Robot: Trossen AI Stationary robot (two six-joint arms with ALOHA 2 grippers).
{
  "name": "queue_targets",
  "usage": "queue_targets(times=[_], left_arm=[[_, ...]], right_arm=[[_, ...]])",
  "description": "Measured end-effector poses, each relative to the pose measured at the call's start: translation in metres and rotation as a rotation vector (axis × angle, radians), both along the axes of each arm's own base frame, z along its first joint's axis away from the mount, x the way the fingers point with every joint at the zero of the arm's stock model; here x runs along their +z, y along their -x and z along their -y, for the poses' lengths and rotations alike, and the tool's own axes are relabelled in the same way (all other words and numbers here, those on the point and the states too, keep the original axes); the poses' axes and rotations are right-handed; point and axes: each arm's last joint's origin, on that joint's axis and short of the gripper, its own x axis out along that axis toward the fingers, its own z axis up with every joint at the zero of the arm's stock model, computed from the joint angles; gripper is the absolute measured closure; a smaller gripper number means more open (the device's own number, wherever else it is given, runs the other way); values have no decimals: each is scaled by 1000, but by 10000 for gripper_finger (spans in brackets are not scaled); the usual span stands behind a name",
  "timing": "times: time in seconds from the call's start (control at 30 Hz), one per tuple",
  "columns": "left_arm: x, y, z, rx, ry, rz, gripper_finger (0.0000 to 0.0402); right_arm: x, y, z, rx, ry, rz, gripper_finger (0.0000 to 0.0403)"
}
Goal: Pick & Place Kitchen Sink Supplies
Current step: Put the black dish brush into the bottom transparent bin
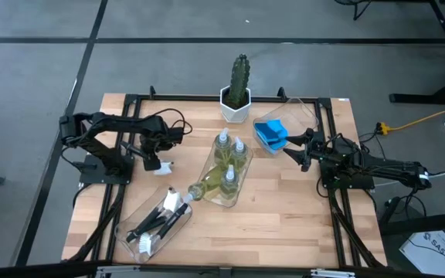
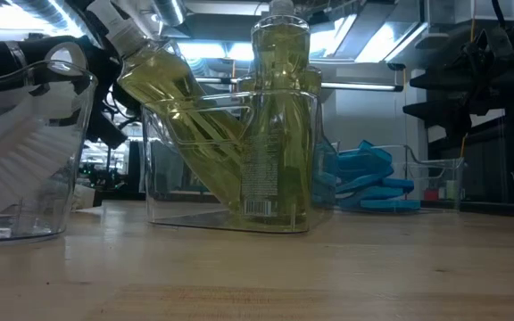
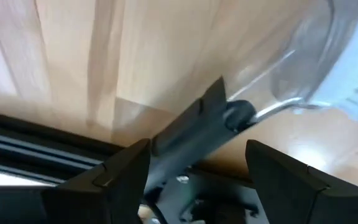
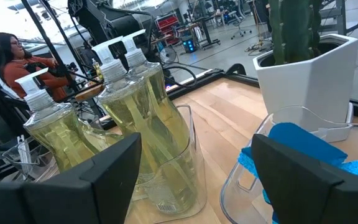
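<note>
Clear tray (image 1: 224, 176) holds leaning bottles (image 1: 229, 157), so I fear my right end effector (image 1: 295, 148), fingers apart beside the sponges (image 1: 270, 133), tipping them; the left end effector (image 1: 161, 164) moves, also apart.

The brushes (image 1: 159, 218) lay too small in the high view to count. In the low view the brush head (image 2: 20, 156) was cut by the edge, and the sponges (image 2: 368, 183) sat half hidden behind the bottle tray (image 2: 163, 192). The right wrist view cropped the cactus (image 4: 294, 31) at its top edge.
</note>
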Motion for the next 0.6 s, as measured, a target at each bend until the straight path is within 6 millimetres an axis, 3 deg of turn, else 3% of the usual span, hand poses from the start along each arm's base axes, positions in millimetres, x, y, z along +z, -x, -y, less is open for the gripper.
queue_targets(times=[0.6], left_arm=[[-42, -6, -18, -6, 72, -39, 142]], right_arm=[[0, 0, 0, 0, 0, 0, 102]])
